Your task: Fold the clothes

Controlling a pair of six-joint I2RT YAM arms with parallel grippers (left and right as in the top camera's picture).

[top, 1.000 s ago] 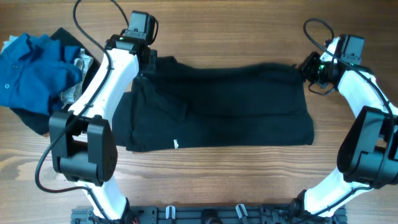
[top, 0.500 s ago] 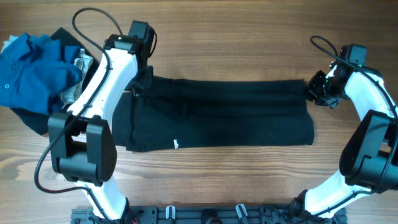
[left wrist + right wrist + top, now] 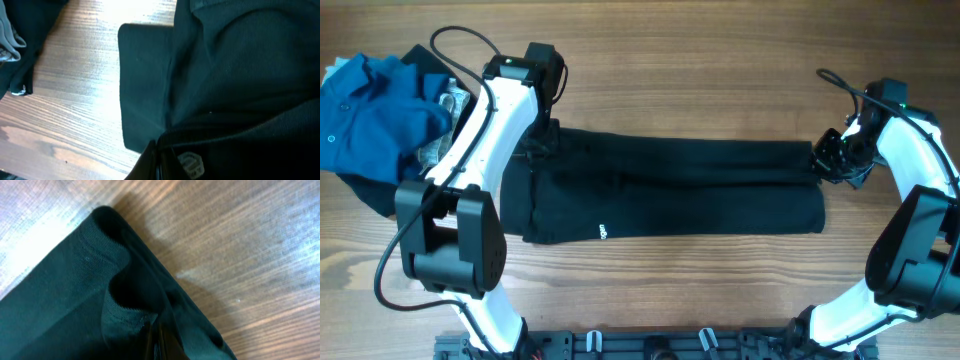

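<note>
Overhead view of a large black shirt (image 3: 670, 195) lying as a long flat band across the middle of a wooden table (image 3: 700, 60), its length running side to side. Its far long edge is doubled over onto its own body, so only a single layer shows along the near edge, where a small white logo mark (image 3: 603, 231) sits towards the shirt's left end. At the shirt's far left corner the left gripper (image 3: 542, 140) is closed tight on the folded-over edge. The left wrist view shows its tips pinched on black fabric, with a flap of the same cloth (image 3: 145, 85) flat on the wood beside them. At the shirt's right end the right gripper (image 3: 828, 160) is likewise clamped shut on the cloth, and the right wrist view shows a bunched corner caught between its tips, bare wood beyond. Past the shirt's left end a bright blue shirt (image 3: 370, 105) lies crumpled with a grey-green patterned cloth (image 3: 445, 120) against it. By the look of it, the first lengthwise fold is under way but unfinished: the carried edge has not met the near edge, neither gripper has let go, and the folds that would shorten the band are all left to do
</note>
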